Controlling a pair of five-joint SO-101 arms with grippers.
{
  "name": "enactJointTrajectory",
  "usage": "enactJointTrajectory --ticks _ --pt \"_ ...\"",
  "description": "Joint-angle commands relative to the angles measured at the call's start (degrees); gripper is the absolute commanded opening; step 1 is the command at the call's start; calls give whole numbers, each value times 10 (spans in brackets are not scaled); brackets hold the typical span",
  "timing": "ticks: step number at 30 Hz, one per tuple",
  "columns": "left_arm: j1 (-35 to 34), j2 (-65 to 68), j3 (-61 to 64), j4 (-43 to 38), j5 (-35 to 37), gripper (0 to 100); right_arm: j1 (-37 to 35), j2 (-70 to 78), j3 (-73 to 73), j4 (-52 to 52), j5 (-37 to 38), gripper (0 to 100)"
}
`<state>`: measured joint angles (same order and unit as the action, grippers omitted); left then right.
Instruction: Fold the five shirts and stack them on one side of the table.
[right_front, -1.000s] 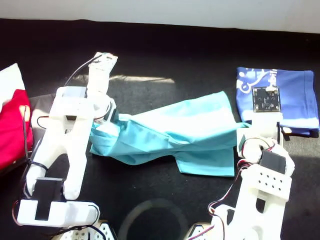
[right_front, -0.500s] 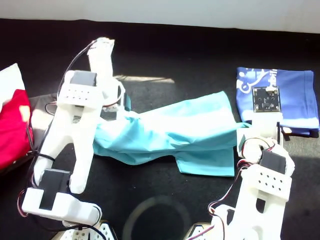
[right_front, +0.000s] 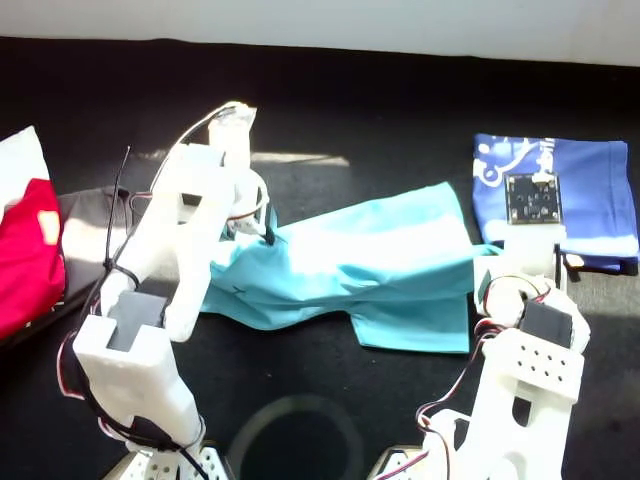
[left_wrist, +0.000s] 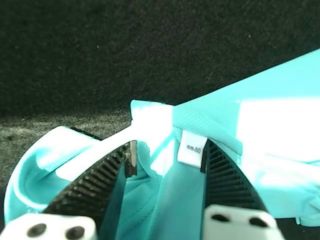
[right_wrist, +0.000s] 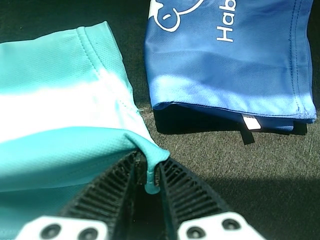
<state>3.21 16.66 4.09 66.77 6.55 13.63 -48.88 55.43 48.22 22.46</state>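
A teal shirt (right_front: 370, 260) lies stretched across the middle of the black table (right_front: 350, 110). My left gripper (right_front: 262, 232) is at its left end. In the left wrist view the left gripper (left_wrist: 167, 150) is open, its jaws well apart, with the teal shirt (left_wrist: 270, 125) collar and white label (left_wrist: 190, 148) bunched between them. My right gripper (right_front: 487, 255) is at the shirt's right edge. The right wrist view shows the right gripper (right_wrist: 148, 167) shut on a pinch of the teal shirt (right_wrist: 55, 100). A folded blue shirt (right_front: 580, 195) lies at the right, also seen as the blue shirt (right_wrist: 225, 65) just beyond the gripper.
At the table's left edge lie a red shirt (right_front: 25, 260), a white shirt (right_front: 20, 165) and a dark shirt (right_front: 95, 225). Bare black table stretches along the back and in front of the teal shirt.
The left arm has swung farther out and to the right, and the teal shirt's left end has shifted right with it. The right arm has kept still.
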Motion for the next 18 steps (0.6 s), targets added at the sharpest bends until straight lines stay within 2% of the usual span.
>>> enactJointTrajectory --ticks 1,6,18 --pt "-6 3 -19 -18 1 216 6 -15 -29 -6 5 7" --pt "-4 51 -22 -53 1 216 6 -16 -29 -6 5 7" --pt "-10 74 -88 -46 4 214 7 -17 -29 -6 5 7"
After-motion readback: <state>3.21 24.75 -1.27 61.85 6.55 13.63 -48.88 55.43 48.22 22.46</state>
